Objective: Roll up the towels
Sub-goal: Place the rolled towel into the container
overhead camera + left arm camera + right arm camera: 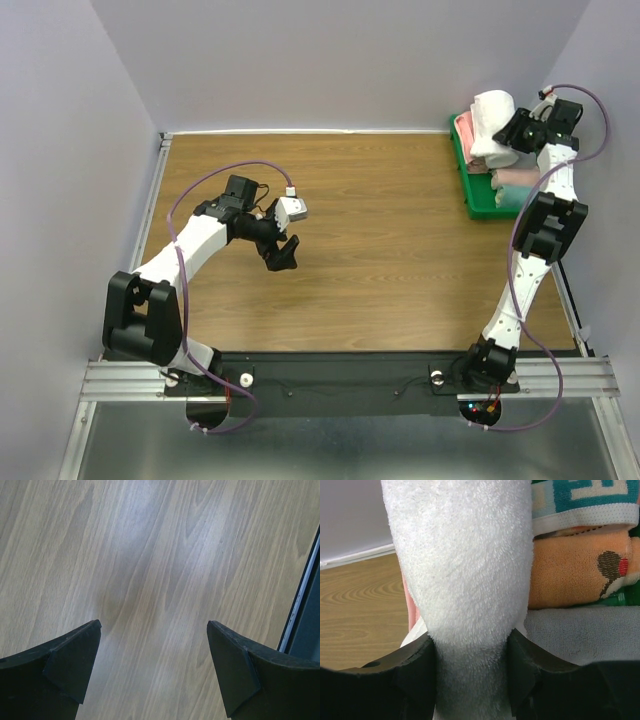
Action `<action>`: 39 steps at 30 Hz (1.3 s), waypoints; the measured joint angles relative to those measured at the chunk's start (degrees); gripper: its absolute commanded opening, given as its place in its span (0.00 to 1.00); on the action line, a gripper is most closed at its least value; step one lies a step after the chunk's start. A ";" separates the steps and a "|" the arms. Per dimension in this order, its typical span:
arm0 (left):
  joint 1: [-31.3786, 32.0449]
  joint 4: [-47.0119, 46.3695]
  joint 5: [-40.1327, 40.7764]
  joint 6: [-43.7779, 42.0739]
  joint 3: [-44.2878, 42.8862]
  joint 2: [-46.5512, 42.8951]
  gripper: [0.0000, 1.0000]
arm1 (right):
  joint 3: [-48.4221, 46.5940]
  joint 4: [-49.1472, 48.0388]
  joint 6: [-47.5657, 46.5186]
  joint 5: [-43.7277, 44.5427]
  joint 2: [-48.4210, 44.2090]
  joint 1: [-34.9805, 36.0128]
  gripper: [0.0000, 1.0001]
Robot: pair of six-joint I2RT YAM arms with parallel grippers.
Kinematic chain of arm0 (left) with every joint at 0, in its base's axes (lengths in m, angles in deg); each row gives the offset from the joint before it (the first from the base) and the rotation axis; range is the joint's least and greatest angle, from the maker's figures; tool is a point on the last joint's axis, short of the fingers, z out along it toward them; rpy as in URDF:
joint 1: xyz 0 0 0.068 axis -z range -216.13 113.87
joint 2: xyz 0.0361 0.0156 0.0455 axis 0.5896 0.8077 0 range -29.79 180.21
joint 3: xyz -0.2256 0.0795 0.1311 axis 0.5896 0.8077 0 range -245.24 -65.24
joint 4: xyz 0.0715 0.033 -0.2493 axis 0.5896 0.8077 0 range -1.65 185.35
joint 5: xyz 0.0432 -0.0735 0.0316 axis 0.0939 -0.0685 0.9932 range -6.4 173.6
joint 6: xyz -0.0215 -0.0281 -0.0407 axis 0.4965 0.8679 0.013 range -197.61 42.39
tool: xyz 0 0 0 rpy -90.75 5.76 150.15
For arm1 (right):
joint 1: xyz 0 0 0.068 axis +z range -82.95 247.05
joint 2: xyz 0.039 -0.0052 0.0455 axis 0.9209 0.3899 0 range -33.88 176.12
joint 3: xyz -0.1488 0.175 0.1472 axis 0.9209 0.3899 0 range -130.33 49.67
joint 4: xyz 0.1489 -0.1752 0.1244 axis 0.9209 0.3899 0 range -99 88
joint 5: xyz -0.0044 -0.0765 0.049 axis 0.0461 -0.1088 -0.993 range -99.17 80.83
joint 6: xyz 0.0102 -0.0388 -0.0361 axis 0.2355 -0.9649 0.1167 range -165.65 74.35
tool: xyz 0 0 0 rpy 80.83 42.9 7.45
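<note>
The right arm covers part of the tray (pixel 468 188) at the table's (pixel 380 260) far right corner, so only the tray's green left wall and near rim show from above. The right claw (pixel 470 645) pinches a white towel (pixel 465 575), a thick rolled bundle of looped terry. The roll's lower end disappears into shadow between the black fingers. From above, this roll (pixel 492 122) sits over the tray's far end, beside a pink towel (pixel 462 128) whose edge alone peeks out.

In the wrist view, an orange towel (pixel 572 565) with a dark printed mark lies folded behind the roll, and its right end is cut off by the frame. Above it is a towel with a teal woven band (pixel 580 497), and below it a smoother grey one (pixel 580 635).

The left claw (pixel 154 630) hangs spread wide over bare wood-grain table, its matte black, wedge-shaped fingers holding nothing.
</note>
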 measured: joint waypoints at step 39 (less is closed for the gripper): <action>-6.91 -6.45 17.62 20.17 -12.46 -4.04 0.99 | 21.73 10.45 -11.30 -4.11 -43.41 14.34 1.00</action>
